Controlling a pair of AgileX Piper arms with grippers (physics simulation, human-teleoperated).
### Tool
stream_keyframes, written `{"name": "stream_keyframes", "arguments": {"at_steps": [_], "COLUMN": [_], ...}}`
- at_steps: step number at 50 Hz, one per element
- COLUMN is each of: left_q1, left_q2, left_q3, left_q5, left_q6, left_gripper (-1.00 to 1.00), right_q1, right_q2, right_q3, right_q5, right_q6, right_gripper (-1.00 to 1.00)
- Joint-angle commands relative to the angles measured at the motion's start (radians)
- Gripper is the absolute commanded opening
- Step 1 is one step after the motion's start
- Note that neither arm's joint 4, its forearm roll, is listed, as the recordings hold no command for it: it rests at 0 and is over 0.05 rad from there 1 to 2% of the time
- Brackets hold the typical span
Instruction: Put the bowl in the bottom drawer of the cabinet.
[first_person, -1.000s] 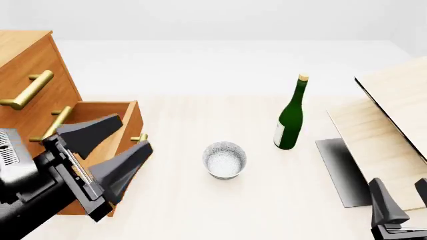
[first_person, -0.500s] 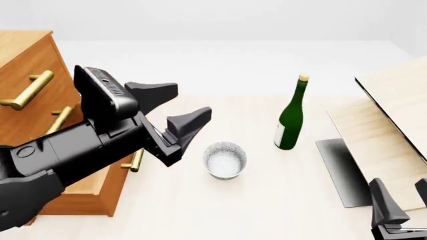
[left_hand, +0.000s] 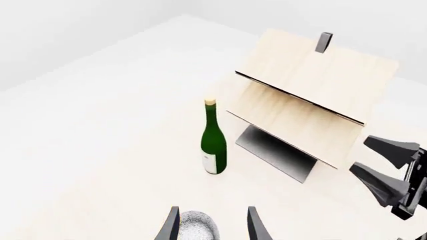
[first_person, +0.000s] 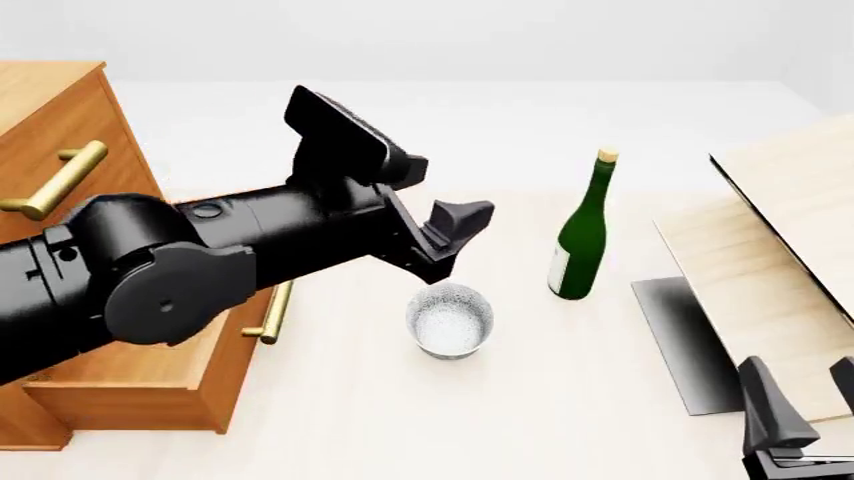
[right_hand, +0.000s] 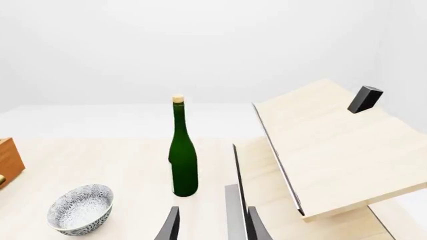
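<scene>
Looking along my left gripper (left_hand: 210, 227), I see its parted fingers framing the small white grey-speckled bowl (left_hand: 198, 226), which the front view also shows plainly. There the bowl (first_person: 450, 320) stands upright and holds nothing, just beside the pulled-out orange-brown bottom drawer (first_person: 160, 375) of the big wooden cabinet (first_person: 60, 150); what the drawer holds I cannot tell. The tall green glass bottle (first_person: 582, 232) stands near the bowl, on its far side from the cabinet. My right gripper (first_person: 807, 405) hangs open well apart from the bowl, near the pale wooden boards (first_person: 781, 250).
</scene>
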Motion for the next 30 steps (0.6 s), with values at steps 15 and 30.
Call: {"name": "stream_keyframes", "arguments": {"at_steps": [15,30], "left_q1": [0.037,0.067], "left_q2": [0.236,0.327], "left_q3": [-0.185,-0.200], "left_q5": [0.147,0.174], "left_q6": [-0.071,-0.118], "left_gripper": [1.00,1.00], "right_q1": [0.000,0.000], "right_q2": [0.000,0.000], "right_q3": [0.000,0.000], "right_q5": [0.000,0.000], "right_q6": [0.000,0.000], "right_gripper": [1.00,1.00]}}
